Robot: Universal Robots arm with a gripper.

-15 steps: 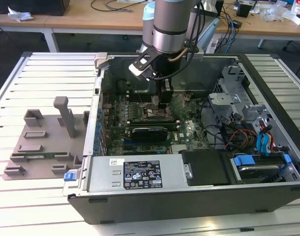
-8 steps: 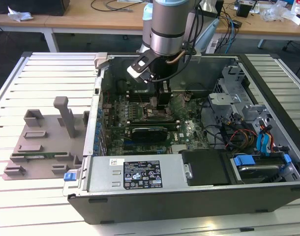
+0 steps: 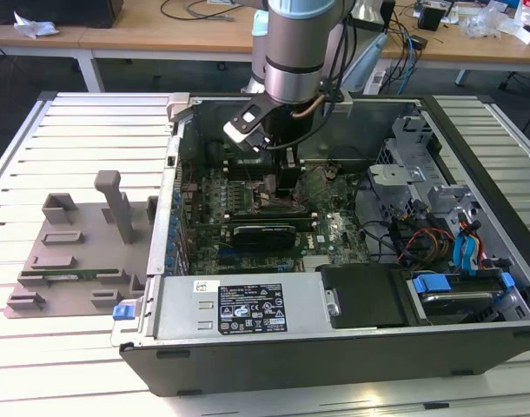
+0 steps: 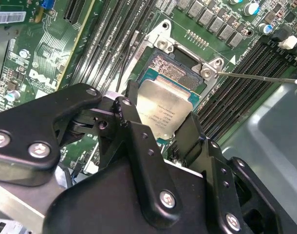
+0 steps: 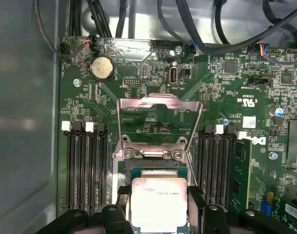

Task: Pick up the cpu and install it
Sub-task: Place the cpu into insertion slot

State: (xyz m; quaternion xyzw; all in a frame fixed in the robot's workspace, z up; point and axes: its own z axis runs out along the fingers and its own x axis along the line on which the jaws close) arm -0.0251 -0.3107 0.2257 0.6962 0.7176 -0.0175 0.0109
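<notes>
A robot arm reaches down into an open computer case that lies on a slatted worktop, toward the worktop's edge on the exterior view's right. The gripper hangs low over the green motherboard, near the case's far wall. In both wrist views the black fingers are clamped on two opposite edges of the cpu, its silvery-grey top facing up. The cpu sits directly over the socket, covering most of it, with one strip of the socket bed uncovered. Whether the chip touches the bed cannot be told. The socket's metal load plate stands swung up and open, and its thin lever juts out to the side. Rows of black memory slots flank the socket. A grey moulded fixture rests near the worktop's opposite edge.
</notes>
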